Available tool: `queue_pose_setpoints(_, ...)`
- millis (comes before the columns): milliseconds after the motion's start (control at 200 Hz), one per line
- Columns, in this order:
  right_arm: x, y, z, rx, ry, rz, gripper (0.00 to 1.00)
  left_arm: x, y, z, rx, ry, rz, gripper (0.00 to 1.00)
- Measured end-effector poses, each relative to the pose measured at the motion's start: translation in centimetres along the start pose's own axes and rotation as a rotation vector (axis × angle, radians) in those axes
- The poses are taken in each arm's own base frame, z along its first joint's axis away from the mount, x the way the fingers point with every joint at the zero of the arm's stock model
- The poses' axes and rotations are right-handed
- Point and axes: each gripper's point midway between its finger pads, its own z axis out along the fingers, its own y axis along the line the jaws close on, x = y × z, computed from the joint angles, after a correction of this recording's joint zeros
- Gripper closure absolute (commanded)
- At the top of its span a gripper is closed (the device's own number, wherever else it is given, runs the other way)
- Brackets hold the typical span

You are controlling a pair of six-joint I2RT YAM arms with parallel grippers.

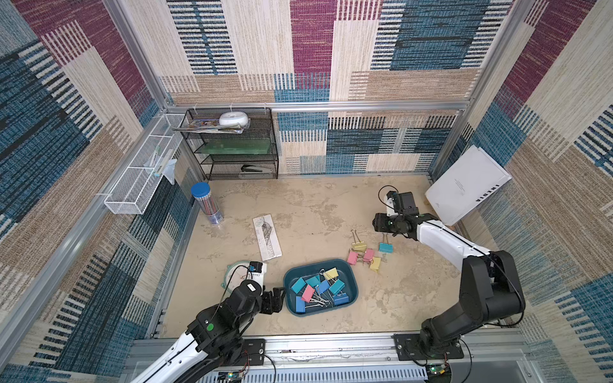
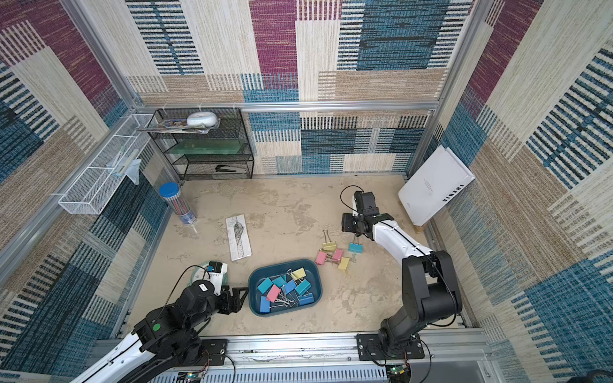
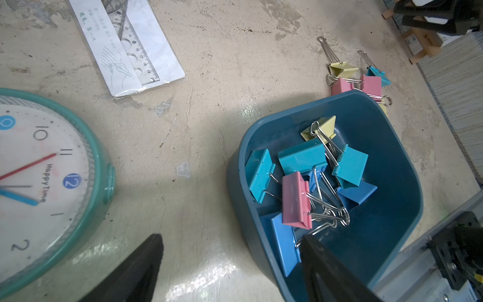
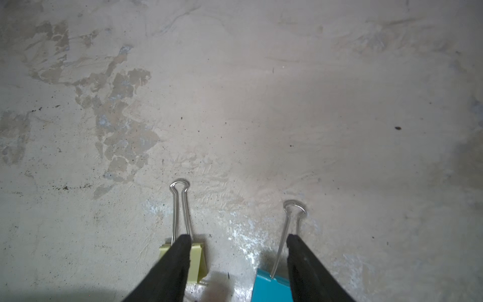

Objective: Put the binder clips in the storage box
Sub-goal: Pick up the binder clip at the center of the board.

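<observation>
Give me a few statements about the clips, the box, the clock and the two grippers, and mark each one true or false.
1. All the clips are in the box. False: five clips lie on the table beside it.
2. The right gripper is open and holds nothing. True.
3. The box holds only blue clips. False: a pink clip and a yellow clip lie in it too.
4. A clock lies flat on the table near the left gripper. True.
5. The left gripper is shut on a clip. False: it is open and empty.
</observation>
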Motion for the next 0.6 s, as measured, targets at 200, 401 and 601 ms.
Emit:
queue_pose_setpoints(200, 5.2, -2.3, -0.8, 0.086, 0.107, 0.059, 0.27, -0.1, -0.1, -0.1, 0.009, -0.009, -0.002, 0.14)
queue_pose_setpoints(401, 6.7, -2.7, 0.0, 0.102, 0.152, 0.077, 0.26, 0.0, -0.1, -0.1, 0.012, -0.011, -0.002, 0.14)
queue_pose_setpoints(601, 8.7, -3.3, 1.3, 0.121, 0.215, 0.083, 0.25, -0.1, -0.2, -0.2, 0.018, -0.015, -0.003, 0.14)
